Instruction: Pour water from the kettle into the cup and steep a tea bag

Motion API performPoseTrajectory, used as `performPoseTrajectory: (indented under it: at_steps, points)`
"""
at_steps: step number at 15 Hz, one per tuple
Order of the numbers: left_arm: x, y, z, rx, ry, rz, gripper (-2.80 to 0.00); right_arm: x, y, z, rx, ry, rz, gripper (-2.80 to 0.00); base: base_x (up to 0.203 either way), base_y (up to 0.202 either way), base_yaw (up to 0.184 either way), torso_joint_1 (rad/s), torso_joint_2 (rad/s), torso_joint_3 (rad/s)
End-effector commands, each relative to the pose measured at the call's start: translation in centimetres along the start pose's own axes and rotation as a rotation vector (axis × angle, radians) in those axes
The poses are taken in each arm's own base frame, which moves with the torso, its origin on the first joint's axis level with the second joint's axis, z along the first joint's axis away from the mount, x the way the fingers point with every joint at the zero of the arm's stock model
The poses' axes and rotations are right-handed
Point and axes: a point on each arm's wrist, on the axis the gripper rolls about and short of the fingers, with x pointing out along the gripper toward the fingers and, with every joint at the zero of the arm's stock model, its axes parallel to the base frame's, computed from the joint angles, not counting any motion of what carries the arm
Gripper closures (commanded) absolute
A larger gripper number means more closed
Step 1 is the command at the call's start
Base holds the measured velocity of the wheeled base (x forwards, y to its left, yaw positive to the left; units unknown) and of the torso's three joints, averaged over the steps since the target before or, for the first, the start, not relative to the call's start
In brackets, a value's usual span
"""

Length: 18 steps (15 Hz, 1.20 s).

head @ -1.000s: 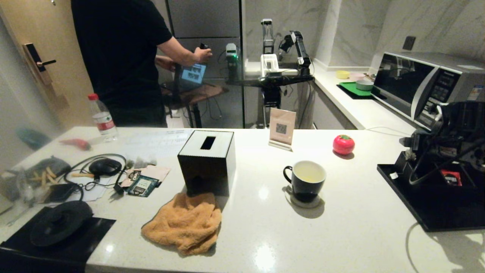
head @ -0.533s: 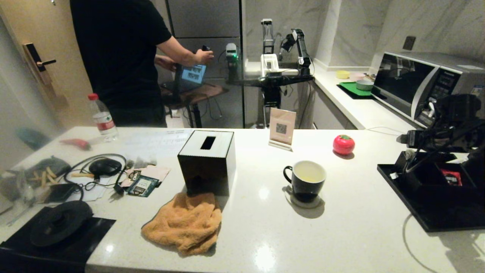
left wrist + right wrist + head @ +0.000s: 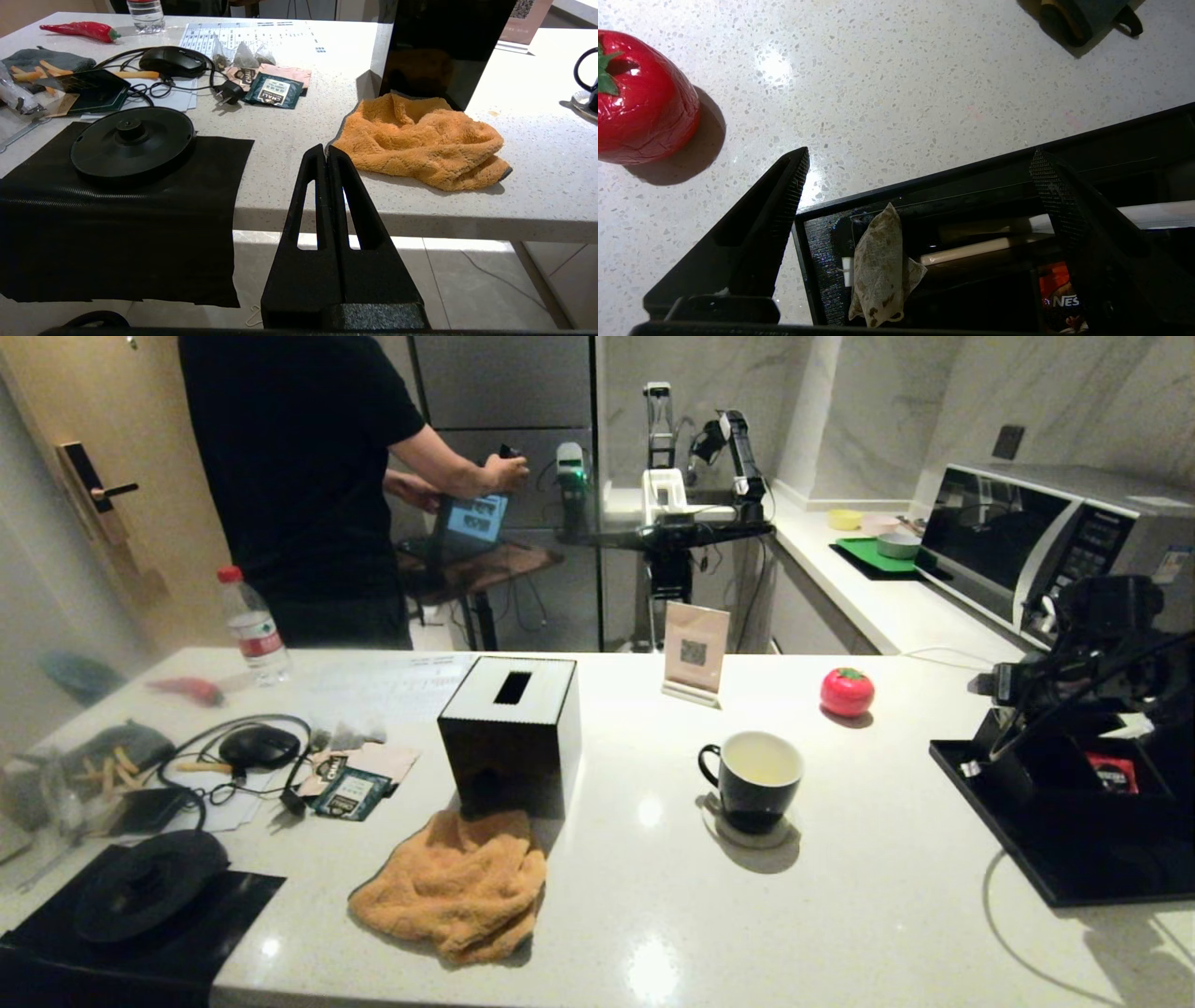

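Note:
The black cup stands on a coaster mid-counter, with pale yellowish water in its white inside. The kettle is out of view. A pale, speckled tea bag leans on the rim of an inner box at the left corner of the black tray. My right arm hangs over that end of the tray. The right gripper is open and empty, its fingers spread wide to either side of the bag and above it. My left gripper is shut and empty, parked low before the counter's front edge.
A black tissue box and an orange cloth lie left of the cup. A red tomato-shaped thing sits behind it. The kettle's round base rests on a black mat, front left. A red sachet lies in the tray. A person stands behind the counter.
My right arm has come down and tipped its hand further down over the tray's left end. The cup and the left gripper have stayed put.

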Motion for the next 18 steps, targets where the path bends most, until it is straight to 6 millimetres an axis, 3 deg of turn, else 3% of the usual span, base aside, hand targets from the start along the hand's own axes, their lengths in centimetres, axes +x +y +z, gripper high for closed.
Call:
performPoseTrajectory:
  at_steps: [1, 15, 16, 18]
  points:
    - [0.00, 0.00, 0.00, 0.000, 0.000, 0.000, 0.00, 0.18, 0.06, -0.16, -0.002, 0.006, 0.001, -2.80, 0.000, 0.000, 0.000, 0.000, 0.00, 0.000]
    - [0.00, 0.00, 0.00, 0.000, 0.000, 0.000, 0.00, 0.17, 0.33, -0.53, -0.005, 0.018, 0.010, -2.80, 0.000, 0.000, 0.000, 0.000, 0.00, 0.000]
    - [0.00, 0.00, 0.00, 0.000, 0.000, 0.000, 0.00, 0.18, 0.34, -0.61, -0.006, 0.019, 0.010, 0.00, 0.000, 0.000, 0.000, 0.000, 0.00, 0.000]
    - [0.00, 0.00, 0.00, 0.000, 0.000, 0.000, 0.00, 0.17, 0.40, -0.73, -0.007, 0.024, 0.008, 0.00, 0.000, 0.000, 0.000, 0.000, 0.00, 0.000]
